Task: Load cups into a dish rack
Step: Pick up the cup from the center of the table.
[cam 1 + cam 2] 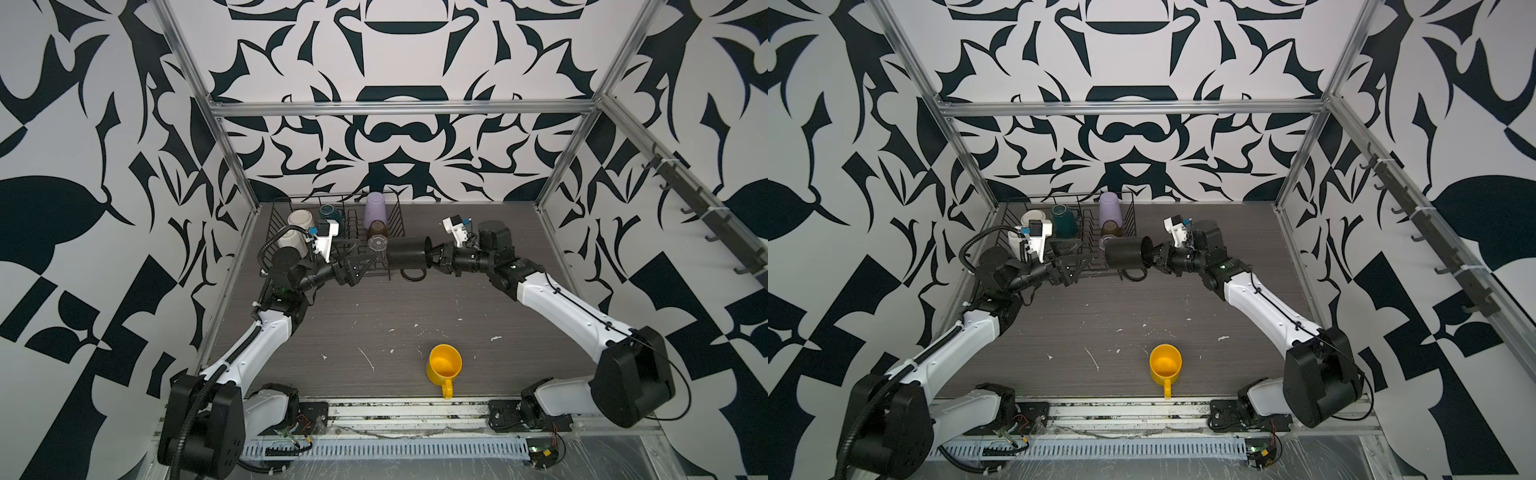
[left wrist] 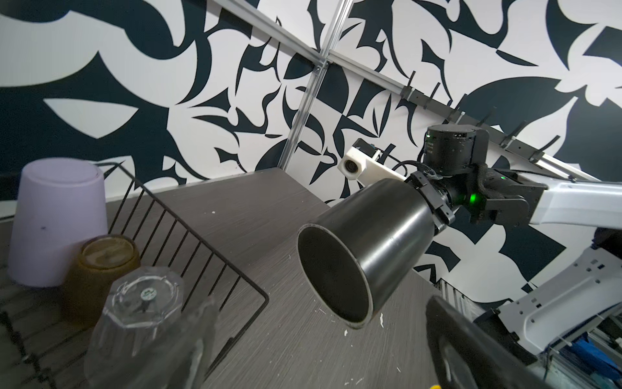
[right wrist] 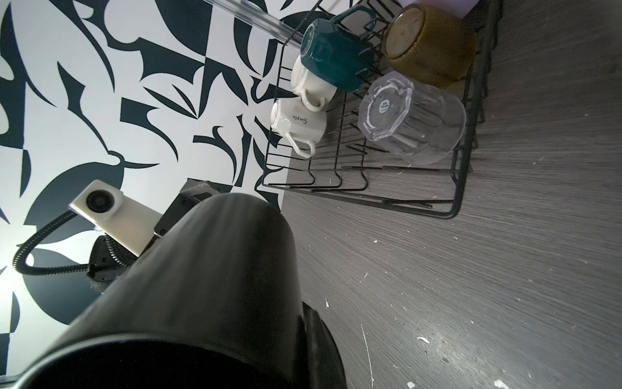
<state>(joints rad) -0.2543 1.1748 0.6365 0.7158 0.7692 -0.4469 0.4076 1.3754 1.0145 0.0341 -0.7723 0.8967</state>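
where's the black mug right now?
In both top views the black mug is held sideways in the air by the right pincer, at the dish rack's near right corner, beside the clear glass.

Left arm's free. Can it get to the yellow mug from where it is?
Probably yes. The left gripper is open and empty, and the yellow mug stands alone on the table with nothing between them. It sits right of centre, though, so it may be a stretch.
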